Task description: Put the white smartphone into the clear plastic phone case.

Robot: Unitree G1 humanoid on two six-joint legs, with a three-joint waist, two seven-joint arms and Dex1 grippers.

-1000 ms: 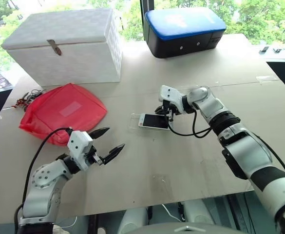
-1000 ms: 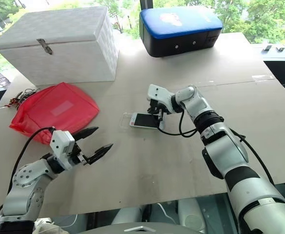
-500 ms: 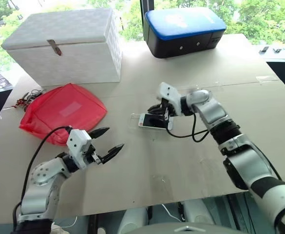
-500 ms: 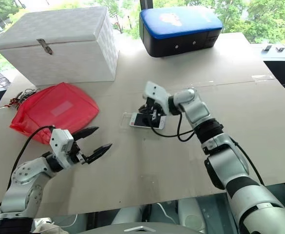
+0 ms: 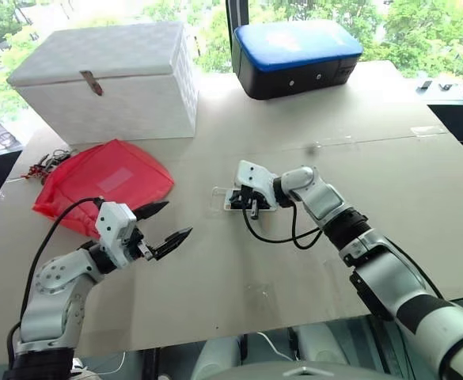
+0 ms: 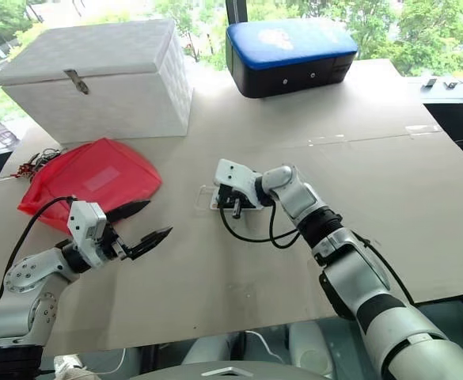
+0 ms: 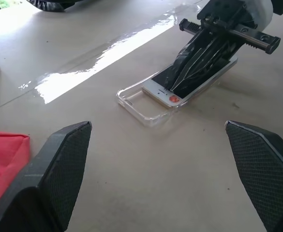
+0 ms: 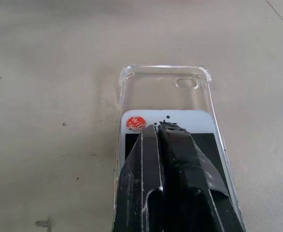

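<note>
Covering phone (image 8: 199, 126) screen, R fingers (image 8: 160, 145) clenched; case (image 8: 163, 87) half empty; L fingers (image 5: 161, 224) spread.

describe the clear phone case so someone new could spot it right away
On the tan table, look right of the red bag, below the white box. The clear plastic phone case lies flat there, see-through, the white smartphone partway in it under the right gripper.

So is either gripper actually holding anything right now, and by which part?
Nothing is held. The right gripper is shut, its fingers lying on the screen of the white smartphone, partway into the clear plastic phone case. The left gripper is open.
</note>
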